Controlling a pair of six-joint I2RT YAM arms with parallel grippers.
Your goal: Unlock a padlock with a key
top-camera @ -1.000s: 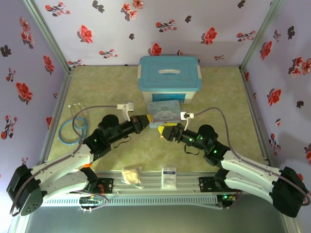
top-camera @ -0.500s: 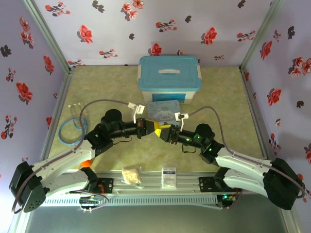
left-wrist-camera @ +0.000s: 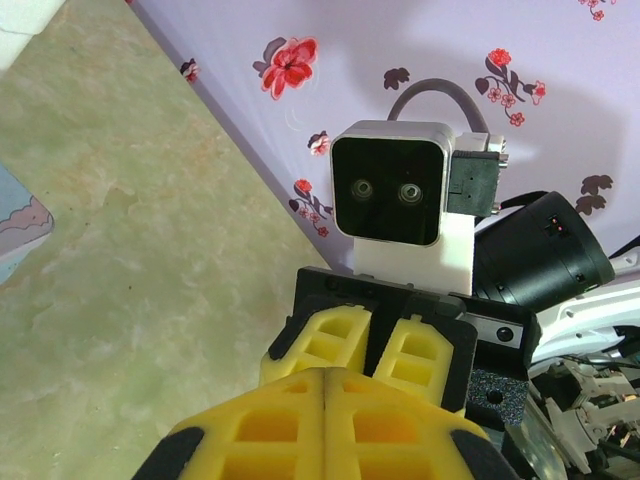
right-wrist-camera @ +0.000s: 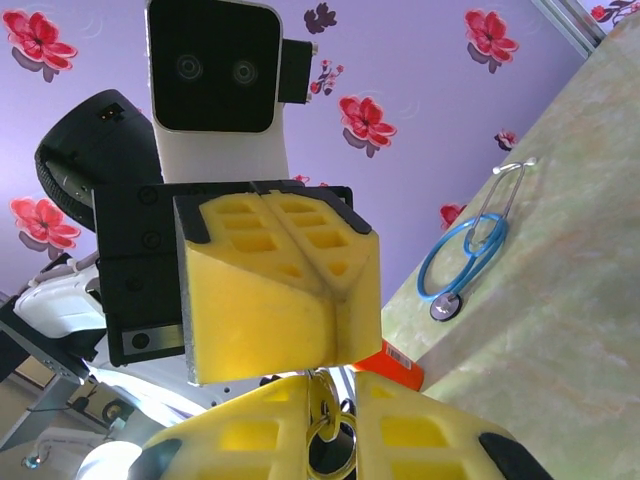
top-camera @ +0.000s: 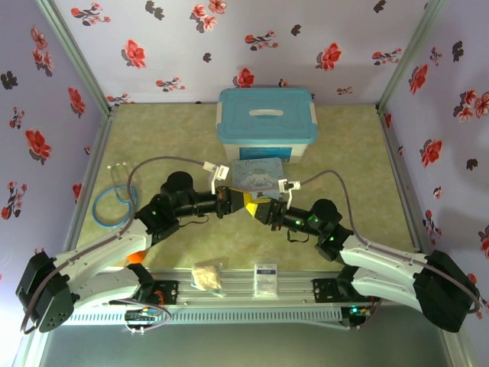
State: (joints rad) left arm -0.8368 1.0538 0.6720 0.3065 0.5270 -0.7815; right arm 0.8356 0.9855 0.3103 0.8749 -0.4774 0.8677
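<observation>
My two grippers meet tip to tip above the middle of the table. The left gripper point(top-camera: 244, 202) point(left-wrist-camera: 325, 375) has its yellow fingers pressed together along a closed seam. The right gripper point(top-camera: 259, 209) point(right-wrist-camera: 345, 388) faces it, shut on the key point(right-wrist-camera: 322, 405), a thin metal piece with a small ring point(right-wrist-camera: 334, 447) hanging through its head. The key's top end reaches the left gripper's tips point(right-wrist-camera: 335, 300); whether they pinch it I cannot tell. The padlock is hidden. In the left wrist view the right gripper point(left-wrist-camera: 378, 330) shows a narrow dark slit between its fingers.
A blue cartoon tin point(top-camera: 256, 173) lies just behind the grippers, with a teal-lidded box point(top-camera: 266, 122) beyond it. A blue stethoscope point(top-camera: 113, 203) point(right-wrist-camera: 465, 258) lies at the left. An orange item point(top-camera: 136, 258) and two small packets point(top-camera: 208, 275) point(top-camera: 265, 278) sit near the front rail.
Both grippers have come together from apart until their tips touch. The right gripper's fingers have closed from wide open onto the key. The left gripper has stayed shut.
</observation>
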